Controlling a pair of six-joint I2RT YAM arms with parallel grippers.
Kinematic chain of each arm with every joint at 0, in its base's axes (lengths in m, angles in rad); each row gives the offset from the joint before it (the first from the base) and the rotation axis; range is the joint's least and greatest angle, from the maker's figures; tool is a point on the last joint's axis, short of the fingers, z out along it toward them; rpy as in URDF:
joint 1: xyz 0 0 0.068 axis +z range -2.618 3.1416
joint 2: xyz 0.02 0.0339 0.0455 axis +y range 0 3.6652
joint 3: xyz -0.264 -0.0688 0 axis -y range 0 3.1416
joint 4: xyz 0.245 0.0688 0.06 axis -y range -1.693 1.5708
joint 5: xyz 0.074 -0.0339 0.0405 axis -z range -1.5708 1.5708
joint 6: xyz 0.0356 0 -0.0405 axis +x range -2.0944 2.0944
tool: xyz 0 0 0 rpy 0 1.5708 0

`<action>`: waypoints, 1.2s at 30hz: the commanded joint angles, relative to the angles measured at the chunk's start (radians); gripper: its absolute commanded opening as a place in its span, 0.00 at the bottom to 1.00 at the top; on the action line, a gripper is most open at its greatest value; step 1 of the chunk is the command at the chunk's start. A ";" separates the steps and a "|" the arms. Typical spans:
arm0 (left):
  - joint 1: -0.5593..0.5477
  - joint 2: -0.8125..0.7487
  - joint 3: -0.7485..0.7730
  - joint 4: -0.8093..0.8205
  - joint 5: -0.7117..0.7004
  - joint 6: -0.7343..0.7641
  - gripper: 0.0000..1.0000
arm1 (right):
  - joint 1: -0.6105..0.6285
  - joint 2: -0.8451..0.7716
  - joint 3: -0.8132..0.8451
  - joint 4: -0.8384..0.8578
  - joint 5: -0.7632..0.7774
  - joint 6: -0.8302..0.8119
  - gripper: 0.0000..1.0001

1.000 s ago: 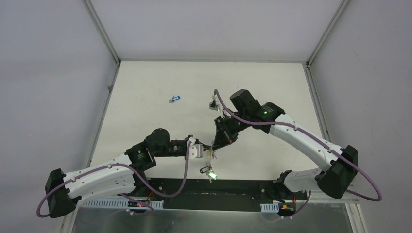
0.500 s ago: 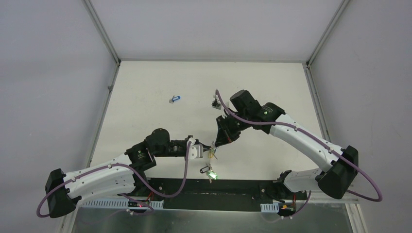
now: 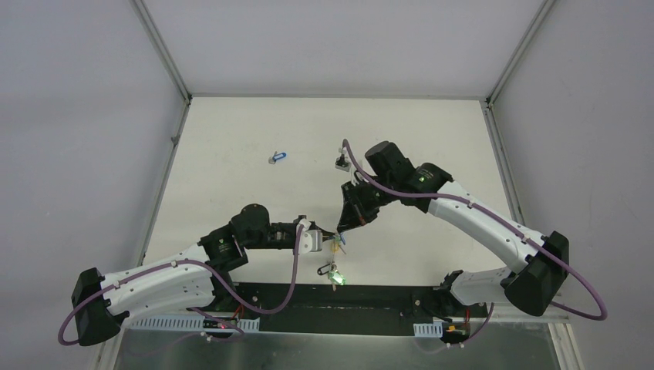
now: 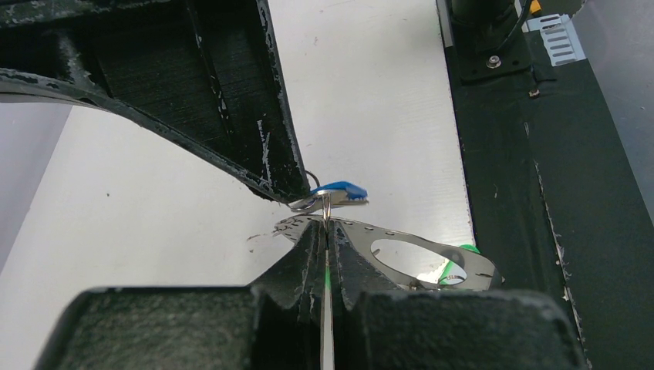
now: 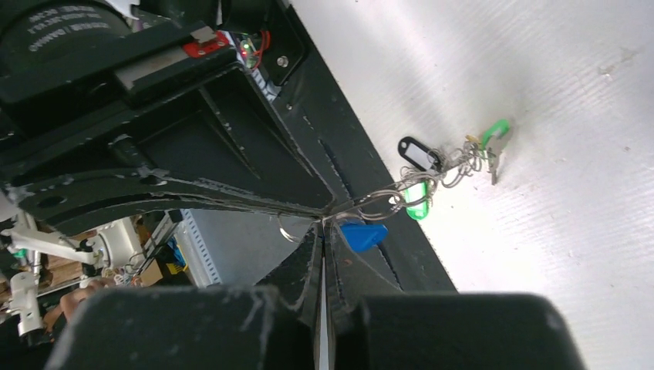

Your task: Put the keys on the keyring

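Grey wire stays pinched between the fully closed fingers of your left gripper, as it was a second ago. Your right gripper, equally shut, has barely shifted and grips the blue-tagged key by its small ring. The two tips nearly touch above the near edge of the table. From there the keyring trails away, thin and tangled, carrying green tags and a black tag.
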 commanded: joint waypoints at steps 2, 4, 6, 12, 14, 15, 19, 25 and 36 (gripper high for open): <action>-0.012 -0.003 0.033 0.061 0.022 0.000 0.00 | 0.005 0.006 0.032 0.058 -0.092 0.026 0.00; -0.011 -0.004 0.033 0.061 0.019 -0.002 0.00 | 0.004 0.007 0.032 0.057 -0.109 0.025 0.00; -0.011 -0.004 0.033 0.061 0.016 -0.003 0.00 | 0.005 0.009 0.031 0.049 -0.115 0.020 0.00; -0.011 -0.002 0.035 0.060 0.011 -0.005 0.00 | 0.006 0.002 0.031 0.021 -0.117 0.012 0.00; -0.012 0.000 0.035 0.061 0.010 -0.007 0.00 | 0.007 -0.002 0.032 0.012 -0.111 0.012 0.00; -0.011 0.000 0.035 0.060 0.010 -0.007 0.00 | 0.006 -0.002 0.036 0.007 -0.110 0.013 0.00; -0.011 0.002 0.035 0.060 0.004 -0.011 0.00 | 0.007 0.001 0.046 0.003 -0.117 0.028 0.00; -0.011 0.000 0.038 0.052 -0.028 -0.033 0.00 | 0.006 -0.001 0.051 -0.014 -0.130 0.068 0.00; -0.011 -0.008 0.047 0.035 -0.067 -0.083 0.00 | 0.006 -0.012 0.027 -0.016 -0.139 0.148 0.00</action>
